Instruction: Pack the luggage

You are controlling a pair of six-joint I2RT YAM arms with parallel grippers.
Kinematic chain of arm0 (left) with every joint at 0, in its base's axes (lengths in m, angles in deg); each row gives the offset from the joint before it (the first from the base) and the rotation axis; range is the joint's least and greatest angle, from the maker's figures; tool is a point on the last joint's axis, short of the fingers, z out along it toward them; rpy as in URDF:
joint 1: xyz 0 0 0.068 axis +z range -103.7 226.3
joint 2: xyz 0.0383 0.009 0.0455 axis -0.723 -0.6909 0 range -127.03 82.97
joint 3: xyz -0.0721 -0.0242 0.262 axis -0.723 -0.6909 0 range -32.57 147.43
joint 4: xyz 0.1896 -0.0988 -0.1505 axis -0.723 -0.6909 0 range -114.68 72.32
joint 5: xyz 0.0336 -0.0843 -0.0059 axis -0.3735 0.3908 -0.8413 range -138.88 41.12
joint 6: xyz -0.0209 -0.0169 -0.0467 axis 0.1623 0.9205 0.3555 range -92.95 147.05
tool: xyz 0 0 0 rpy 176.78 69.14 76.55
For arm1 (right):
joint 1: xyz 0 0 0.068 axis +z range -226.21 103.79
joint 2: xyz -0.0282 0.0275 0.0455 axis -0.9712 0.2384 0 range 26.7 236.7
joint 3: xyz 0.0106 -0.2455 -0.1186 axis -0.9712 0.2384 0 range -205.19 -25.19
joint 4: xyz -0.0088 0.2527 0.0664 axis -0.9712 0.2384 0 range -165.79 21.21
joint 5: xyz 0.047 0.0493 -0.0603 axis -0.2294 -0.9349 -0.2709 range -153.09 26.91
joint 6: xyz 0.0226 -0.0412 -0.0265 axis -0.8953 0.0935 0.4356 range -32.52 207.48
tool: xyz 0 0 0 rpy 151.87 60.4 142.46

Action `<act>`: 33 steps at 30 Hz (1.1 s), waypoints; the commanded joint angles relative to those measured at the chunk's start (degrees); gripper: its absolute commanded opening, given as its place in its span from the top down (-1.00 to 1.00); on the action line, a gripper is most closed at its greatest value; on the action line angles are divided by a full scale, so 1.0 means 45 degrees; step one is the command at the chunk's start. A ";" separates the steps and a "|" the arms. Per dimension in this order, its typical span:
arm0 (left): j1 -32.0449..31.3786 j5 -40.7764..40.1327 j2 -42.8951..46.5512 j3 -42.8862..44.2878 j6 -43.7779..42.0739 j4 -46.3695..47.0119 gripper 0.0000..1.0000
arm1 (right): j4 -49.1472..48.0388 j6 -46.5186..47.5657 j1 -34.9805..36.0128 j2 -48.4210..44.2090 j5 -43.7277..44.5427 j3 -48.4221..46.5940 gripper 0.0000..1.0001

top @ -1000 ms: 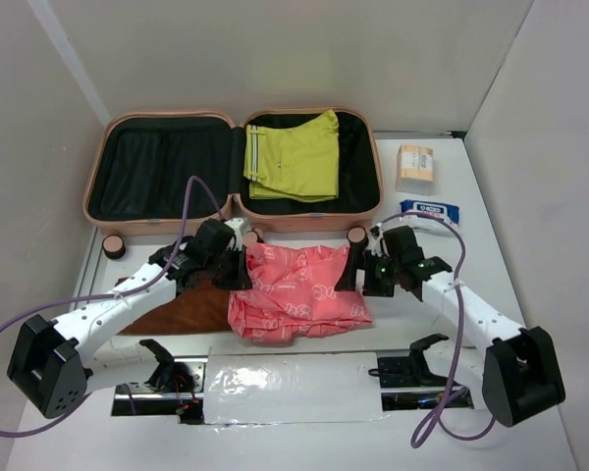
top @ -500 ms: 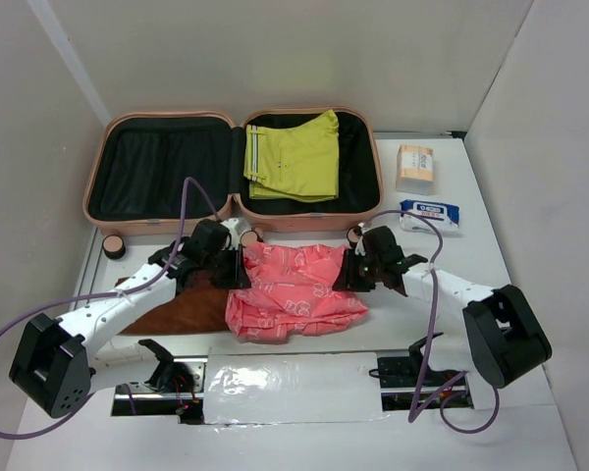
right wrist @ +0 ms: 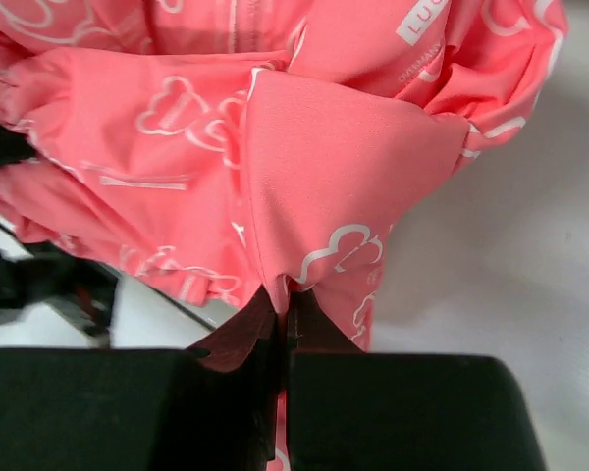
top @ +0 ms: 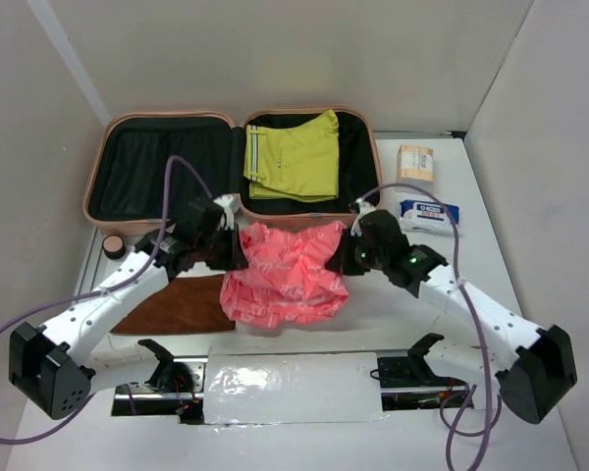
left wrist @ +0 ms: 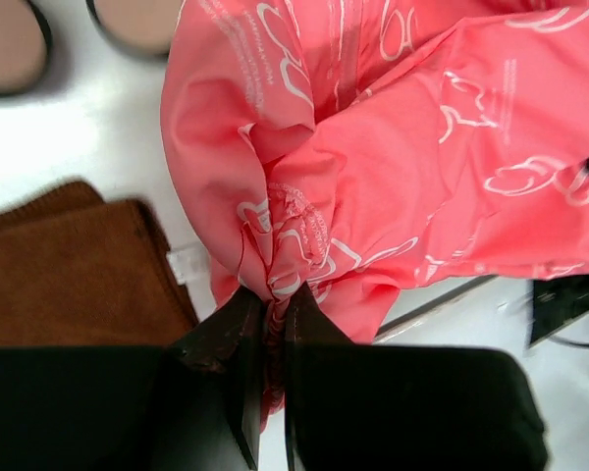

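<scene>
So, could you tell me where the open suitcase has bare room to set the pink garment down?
The left half of the peach-pink hard-shell suitcase shows only bare black lining. The right half is crowded: folded yellow-green shorts fill most of it, leaving a dark strip along its right wall.

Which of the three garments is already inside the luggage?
The folded yellow-green garment, lying in the right half of the luggage. The pink garment is pinched by the left hand and right hand; the brown cloth lies on the table.
</scene>
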 commanded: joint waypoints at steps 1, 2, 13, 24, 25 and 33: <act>0.0146 -0.0599 0.0599 0.2715 -0.0245 -0.0621 1.00 | 0.1009 -0.0450 0.0300 -0.0808 0.0522 -0.2352 1.00; 0.0147 -0.0852 0.0599 0.3901 -0.0247 -0.0836 1.00 | 0.1166 -0.0450 0.0302 -0.0810 0.0793 -0.2840 1.00; 0.2507 -0.0095 -0.3791 1.1409 -0.1379 -0.0411 1.00 | 0.1697 0.3512 -0.1238 0.4044 0.1911 -1.0419 1.00; 0.3095 0.0454 -1.1150 1.6820 -0.0834 0.1973 1.00 | -0.0064 0.5056 -0.4911 0.9595 -0.1039 -1.4769 1.00; 0.3096 0.0454 -1.1565 1.7151 -0.0833 0.2129 1.00 | 0.0053 0.5251 -0.5126 1.0664 -0.1234 -1.5339 1.00; 0.4014 0.1236 -1.4379 1.7917 0.0164 0.4121 1.00 | 0.0329 0.5370 -0.6163 1.4695 -0.1938 -1.9543 1.00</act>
